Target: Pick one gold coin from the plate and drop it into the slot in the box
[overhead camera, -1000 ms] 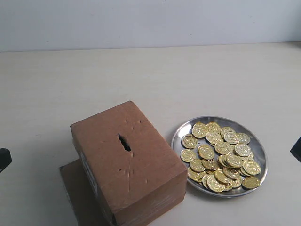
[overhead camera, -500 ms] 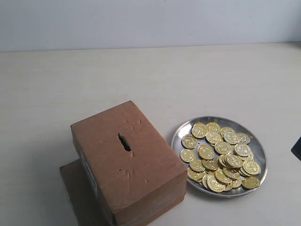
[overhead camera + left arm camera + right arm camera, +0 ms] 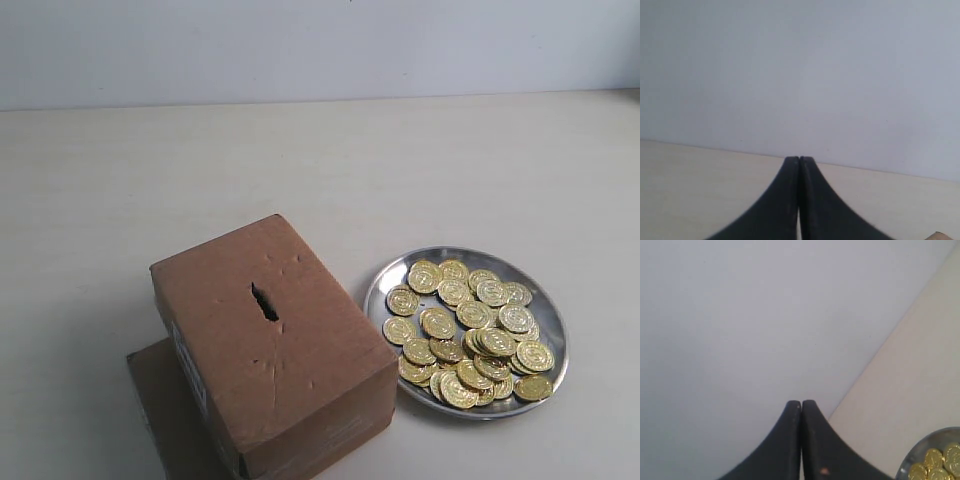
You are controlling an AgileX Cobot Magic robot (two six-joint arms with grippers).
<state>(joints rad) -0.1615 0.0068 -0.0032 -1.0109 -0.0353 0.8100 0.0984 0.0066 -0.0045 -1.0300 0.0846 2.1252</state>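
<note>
Wrist views: nothing picked yet

Left hand (image 3: 799, 159) and right hand (image 3: 801, 402) each show fingers pressed together on nothing; neither reaches the exterior view. Every step seems left: coins (image 3: 470, 335) heap the plate (image 3: 466, 251), just beside the box (image 3: 300, 370) at its 3 o'clock. The slot (image 3: 264, 302) is uncovered. The table (image 3: 300, 160) lies open toward 12 o'clock.
</note>
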